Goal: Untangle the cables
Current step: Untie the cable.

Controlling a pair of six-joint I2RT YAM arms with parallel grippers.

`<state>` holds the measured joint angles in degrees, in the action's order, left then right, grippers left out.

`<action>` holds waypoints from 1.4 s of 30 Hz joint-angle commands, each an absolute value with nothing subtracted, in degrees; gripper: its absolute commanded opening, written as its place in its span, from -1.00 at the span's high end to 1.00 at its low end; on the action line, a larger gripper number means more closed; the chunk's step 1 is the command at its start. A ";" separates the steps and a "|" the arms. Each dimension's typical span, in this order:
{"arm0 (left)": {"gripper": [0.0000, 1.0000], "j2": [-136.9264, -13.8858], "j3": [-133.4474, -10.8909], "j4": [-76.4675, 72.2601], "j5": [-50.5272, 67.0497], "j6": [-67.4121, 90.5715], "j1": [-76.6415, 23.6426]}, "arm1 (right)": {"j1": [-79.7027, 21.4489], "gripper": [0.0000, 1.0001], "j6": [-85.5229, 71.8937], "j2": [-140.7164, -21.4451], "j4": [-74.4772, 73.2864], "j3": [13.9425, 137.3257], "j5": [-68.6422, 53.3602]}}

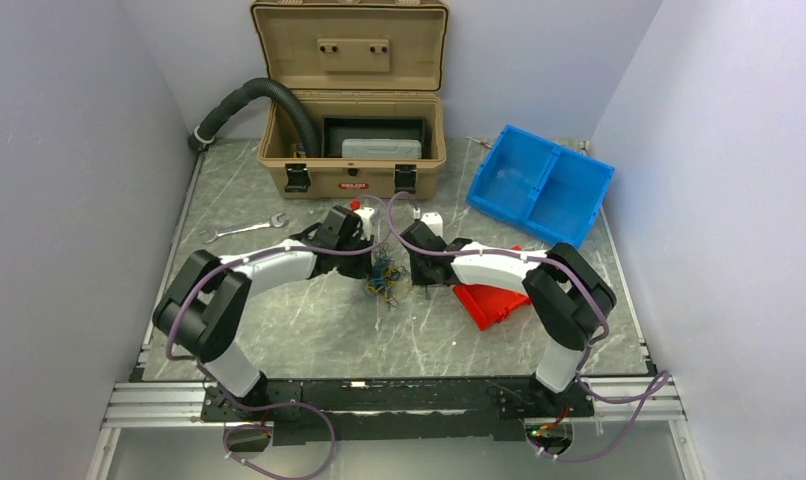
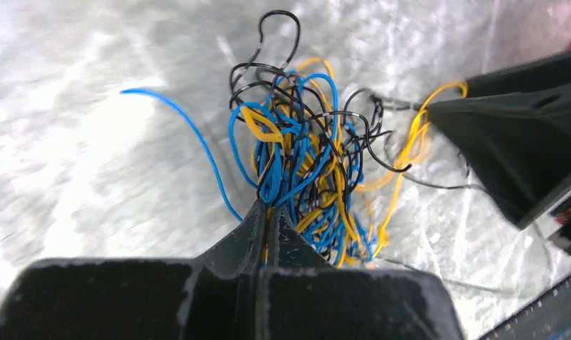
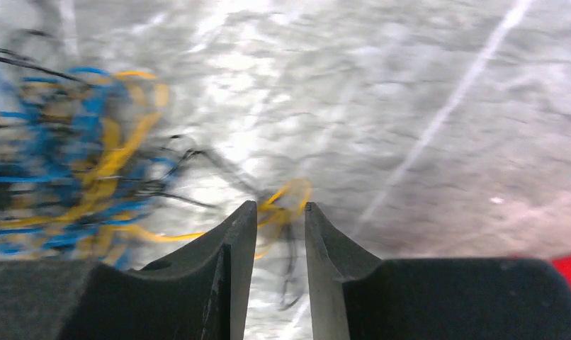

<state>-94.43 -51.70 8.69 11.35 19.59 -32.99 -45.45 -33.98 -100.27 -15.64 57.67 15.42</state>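
The left pincer (image 2: 268, 212) is clamping the cables (image 2: 297, 142). The right pincer (image 3: 279, 205) is standing narrowly apart around a blurred yellow loop (image 3: 302, 190), seemingly ungripped.

Both arms fold inward with elbows raised at the outer sides. The white forearms of the left arm (image 1: 274, 266) and right arm (image 1: 494, 266) converge toward the middle. The left pincer (image 2: 268, 210) is clamped tight on strands of the cables (image 2: 304, 156). The right pincer (image 3: 280, 210) faces it close by, its jaws narrowly apart.
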 commanded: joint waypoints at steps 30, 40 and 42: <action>1.00 -88.24 -45.14 -3.95 26.68 20.22 -27.63 | -42.63 -0.45 -26.72 -94.33 -3.97 57.91 -4.05; 1.00 -95.44 -51.42 6.22 19.10 18.98 -29.15 | -49.57 -0.40 -25.41 -105.34 -11.53 65.41 10.94; 1.00 -95.83 -51.57 6.36 18.65 19.16 -29.16 | -50.34 -0.38 -25.71 -107.55 -12.93 66.66 12.59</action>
